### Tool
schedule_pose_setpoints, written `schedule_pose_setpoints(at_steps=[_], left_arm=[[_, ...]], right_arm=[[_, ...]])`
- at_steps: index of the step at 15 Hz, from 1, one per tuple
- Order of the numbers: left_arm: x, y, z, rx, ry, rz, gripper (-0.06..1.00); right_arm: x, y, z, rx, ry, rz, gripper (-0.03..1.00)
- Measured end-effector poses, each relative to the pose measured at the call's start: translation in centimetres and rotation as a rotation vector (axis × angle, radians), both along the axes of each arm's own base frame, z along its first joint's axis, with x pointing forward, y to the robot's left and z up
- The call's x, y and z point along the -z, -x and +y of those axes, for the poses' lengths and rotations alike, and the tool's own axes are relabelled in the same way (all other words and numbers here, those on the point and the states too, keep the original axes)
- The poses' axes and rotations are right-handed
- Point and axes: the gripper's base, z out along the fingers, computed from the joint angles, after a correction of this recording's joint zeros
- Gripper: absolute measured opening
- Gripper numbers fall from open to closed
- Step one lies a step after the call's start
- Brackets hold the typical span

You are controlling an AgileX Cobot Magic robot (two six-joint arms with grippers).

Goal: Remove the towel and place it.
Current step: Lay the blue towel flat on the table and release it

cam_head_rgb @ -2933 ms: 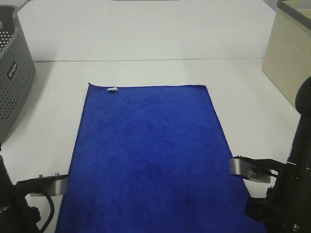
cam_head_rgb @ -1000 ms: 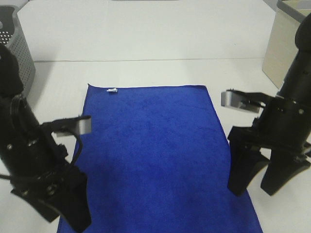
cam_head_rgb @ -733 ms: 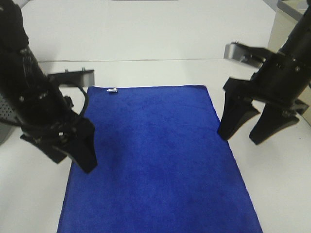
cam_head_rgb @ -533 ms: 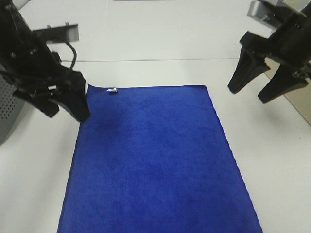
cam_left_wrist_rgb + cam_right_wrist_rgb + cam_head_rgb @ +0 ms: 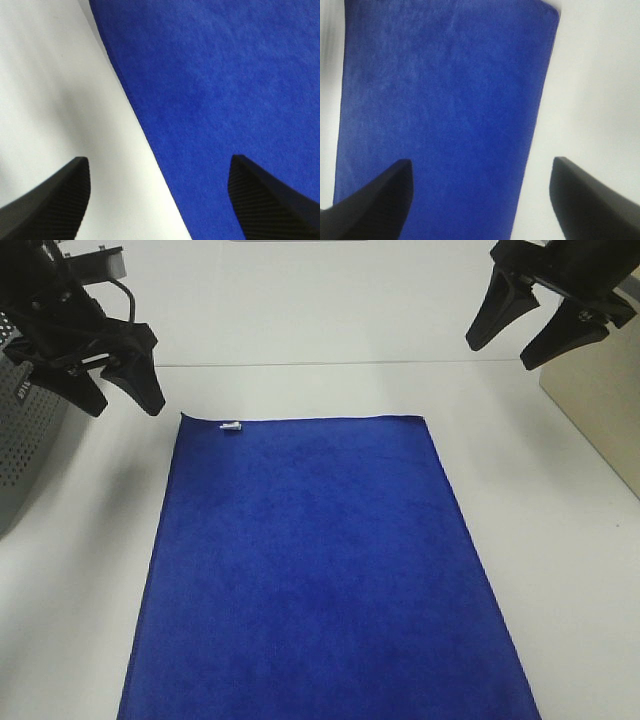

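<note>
Nothing is done yet: the towel (image 5: 320, 570) is spread flat on the surface (image 5: 300, 320), ungrasped. The left gripper (image 5: 125, 408) and right gripper (image 5: 502, 352) are held wide open, empty, raised off the towel's far corners; grasping, lifting and placing are left

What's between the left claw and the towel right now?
Only bare white table; the high view shows nothing else between the left claw and the towel.
</note>
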Motion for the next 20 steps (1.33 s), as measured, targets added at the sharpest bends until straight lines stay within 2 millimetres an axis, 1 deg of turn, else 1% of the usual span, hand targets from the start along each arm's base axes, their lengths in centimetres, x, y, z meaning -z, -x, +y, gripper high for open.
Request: schedule_pose_setpoints(at_steps=[4, 6, 7, 10, 12, 13, 14, 15, 16, 17, 20], left_arm=[[2.7, -4.3, -0.4, 0.0, 0.005, -0.006, 0.72], [4.6, -6.3, -0.3, 0.0, 0.014, 0.033, 0.72], [5.3, -7.3, 0.0, -0.008, 0.018, 0.049, 0.72], [6.7, -10.1, 1.0, -0.064, 0.032, 0.01, 0.72], [7.3, -10.9, 1.6, -0.094, 0.048, 0.002, 0.72], [8.3, -11.0, 2.1, -0.112, 0.053, 0.023, 0.72], [8.3, -11.0, 2.1, -0.112, 0.053, 0.023, 0.72], [8.7, -11.1, 2.4, -0.119, 0.054, 0.031, 0.72], [9.3, -11.1, 2.5, -0.124, 0.057, 0.046, 0.72], [9.7, -11.1, 2.6, -0.125, 0.056, 0.053, 0.72], [11.0, -11.1, 2.5, -0.127, 0.062, 0.078, 0.72]], right_arm=[[3.4, -3.9, -0.1, -0.006, 0.016, 0.018, 0.74], [5.1, -5.5, -0.1, -0.007, 0.023, 0.022, 0.74], [5.7, -6.1, -0.1, -0.007, 0.023, 0.021, 0.74], [8.4, -7.7, -0.1, -0.008, 0.024, 0.041, 0.74], [9.6, -8.6, -0.1, -0.008, 0.024, 0.042, 0.74], [10.7, -9.3, -0.1, -0.008, 0.024, 0.04, 0.74], [10.7, -9.3, -0.1, -0.008, 0.024, 0.04, 0.74], [11.2, -9.6, -0.1, -0.008, 0.024, 0.038, 0.74], [12.4, -9.9, -0.1, -0.008, 0.023, 0.057, 0.74], [13.1, -9.9, -0.1, -0.008, 0.023, 0.07, 0.74], [14.3, -10.0, -0.1, -0.009, 0.024, 0.092, 0.74]])
